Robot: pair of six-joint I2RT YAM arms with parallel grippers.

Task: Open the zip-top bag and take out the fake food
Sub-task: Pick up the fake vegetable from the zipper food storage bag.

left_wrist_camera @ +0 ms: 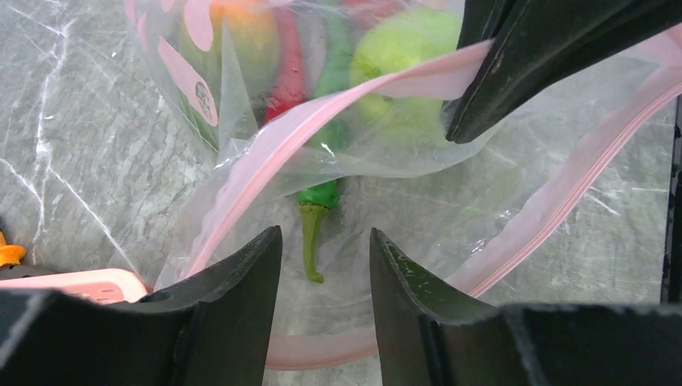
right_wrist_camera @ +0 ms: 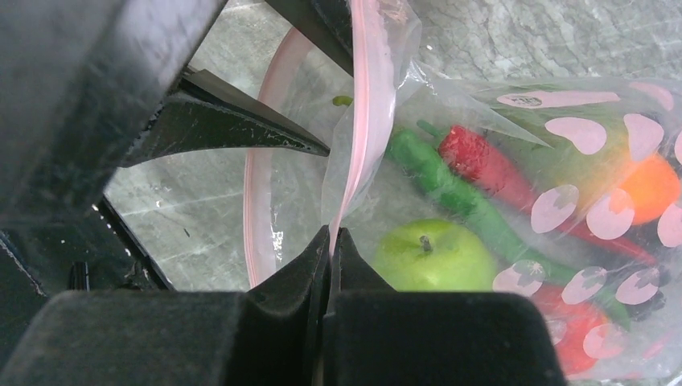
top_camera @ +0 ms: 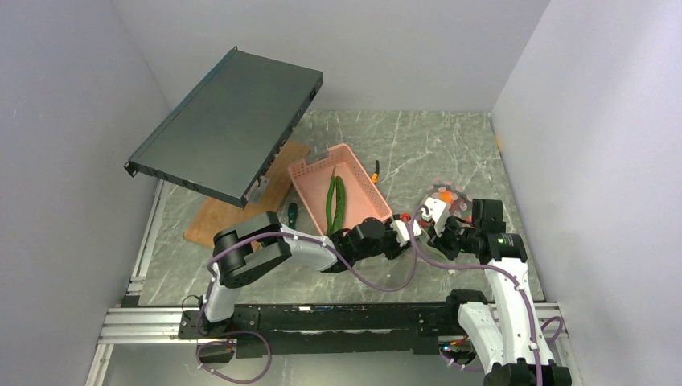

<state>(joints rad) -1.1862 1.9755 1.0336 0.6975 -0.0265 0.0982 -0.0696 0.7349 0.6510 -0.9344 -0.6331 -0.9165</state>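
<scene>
The zip-top bag (right_wrist_camera: 386, 88), clear with pink heart prints, lies on the marble table with its mouth held open. My right gripper (right_wrist_camera: 332, 232) is shut on the upper pink zip strip (left_wrist_camera: 322, 112) and lifts it. Inside lies the fake food: a lime-green apple (right_wrist_camera: 434, 256), a long green chili (right_wrist_camera: 450, 193), a red chili (right_wrist_camera: 490, 169) and an orange piece (right_wrist_camera: 651, 186). My left gripper (left_wrist_camera: 326, 233) is open at the bag's mouth. The green chili's stem (left_wrist_camera: 311, 241) lies in the gap between its fingers, touching neither. From above, both grippers (top_camera: 406, 232) (top_camera: 433, 219) meet at the bag (top_camera: 449, 199).
A pink perforated basket (top_camera: 358, 173) holding two green pods (top_camera: 335, 201) stands left of the bag; its corner (left_wrist_camera: 96, 283) is close to my left fingers. A green-handled screwdriver (top_camera: 292, 213), a wooden board (top_camera: 233, 213) and a tilted dark metal case (top_camera: 229, 125) are further left.
</scene>
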